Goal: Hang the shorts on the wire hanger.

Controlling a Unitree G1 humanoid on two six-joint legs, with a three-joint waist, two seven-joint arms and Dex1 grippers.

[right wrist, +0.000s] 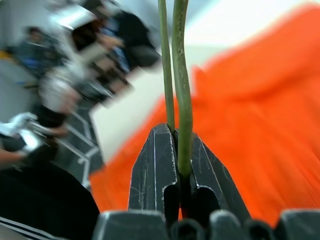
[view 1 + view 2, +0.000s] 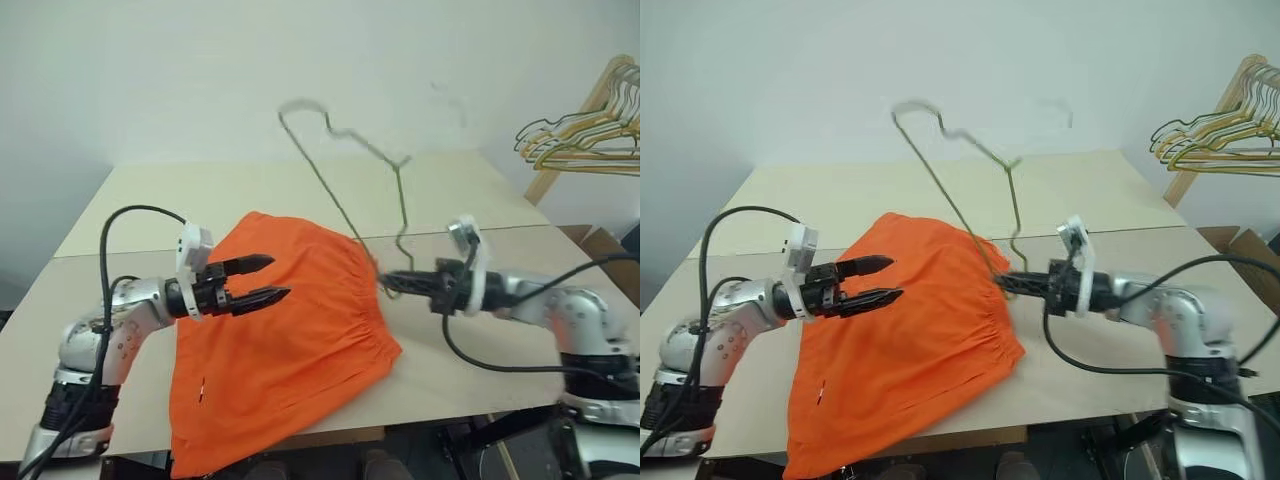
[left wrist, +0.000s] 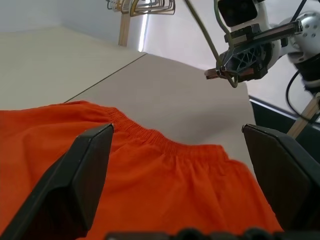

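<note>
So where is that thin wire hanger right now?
The wire hanger is up in the air right of centre, pinched in the right pincer, its lower end beside the orange shorts on the table.

Bright, even light; wire hanger (image 2: 345,165) top smeared, right wrist background perhaps motion-blurred

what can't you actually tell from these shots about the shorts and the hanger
- Lower end of the shorts: hangs over the table edge, cut off by the frame's bottom in the eye views.
- Wire hanger: top bend is motion-blurred; whether any wire sits inside the shorts is unclear.
- Right wrist background blurred.
</note>
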